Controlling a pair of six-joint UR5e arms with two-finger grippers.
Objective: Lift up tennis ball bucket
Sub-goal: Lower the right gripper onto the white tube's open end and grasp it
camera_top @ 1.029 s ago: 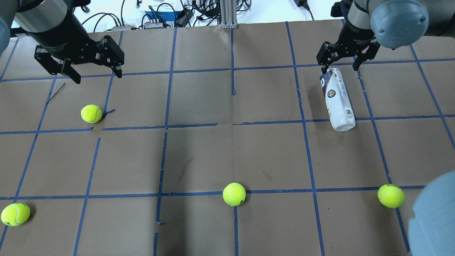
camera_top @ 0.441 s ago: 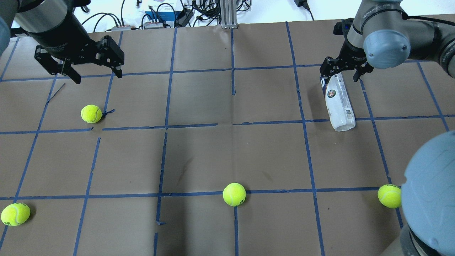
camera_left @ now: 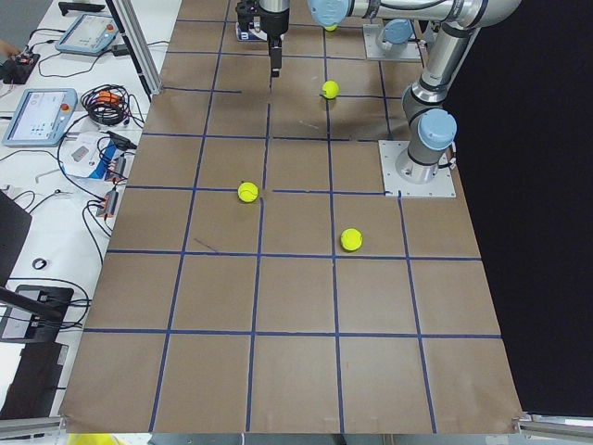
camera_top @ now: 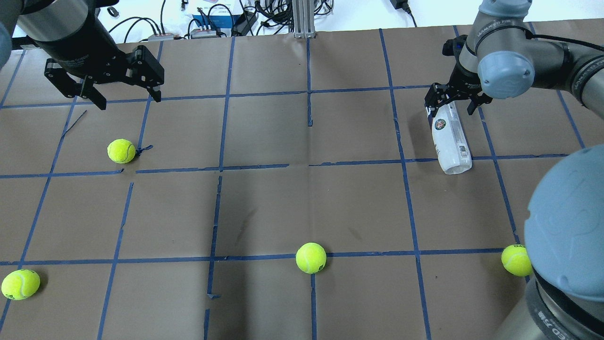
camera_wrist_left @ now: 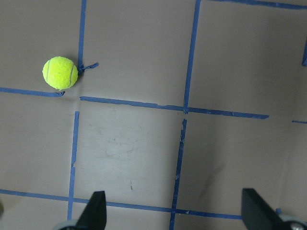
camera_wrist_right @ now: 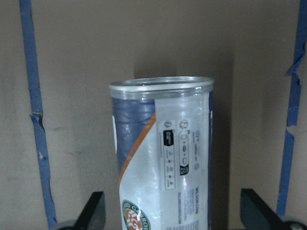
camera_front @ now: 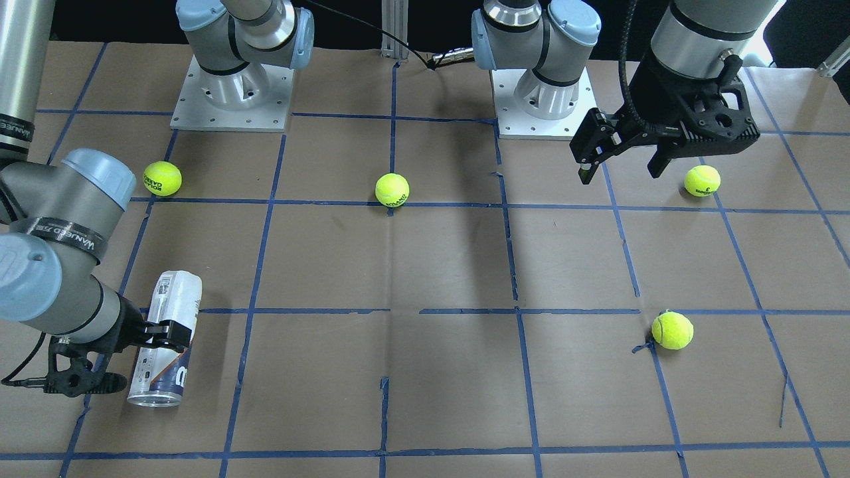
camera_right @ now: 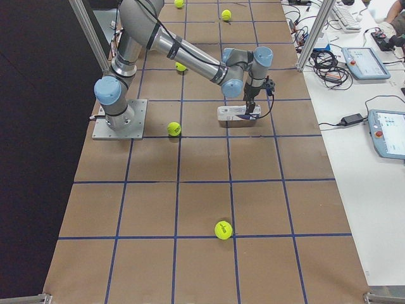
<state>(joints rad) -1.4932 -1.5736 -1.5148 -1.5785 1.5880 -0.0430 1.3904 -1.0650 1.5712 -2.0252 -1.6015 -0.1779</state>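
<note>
The tennis ball bucket (camera_top: 451,141) lies on its side on the brown table at the right, with its silver rim toward the far edge. It also shows in the front view (camera_front: 166,325), the right side view (camera_right: 234,113) and the right wrist view (camera_wrist_right: 163,153). My right gripper (camera_top: 450,107) is open and low over the bucket's rim end, one finger on each side, not closed on it (camera_wrist_right: 173,213). My left gripper (camera_top: 128,101) is open and empty, high above the far left of the table (camera_wrist_left: 175,213).
Several yellow-green tennis balls lie about: one below the left gripper (camera_top: 121,151), one front left (camera_top: 20,284), one front middle (camera_top: 310,258), one front right (camera_top: 514,260) beside my right arm's elbow (camera_top: 566,226). Cables and boxes (camera_top: 212,21) lie beyond the far edge.
My right gripper has come down toward the table and now straddles the bucket's rim end. The right arm's elbow has swung further into the view. The left arm and the bucket have not moved.
</note>
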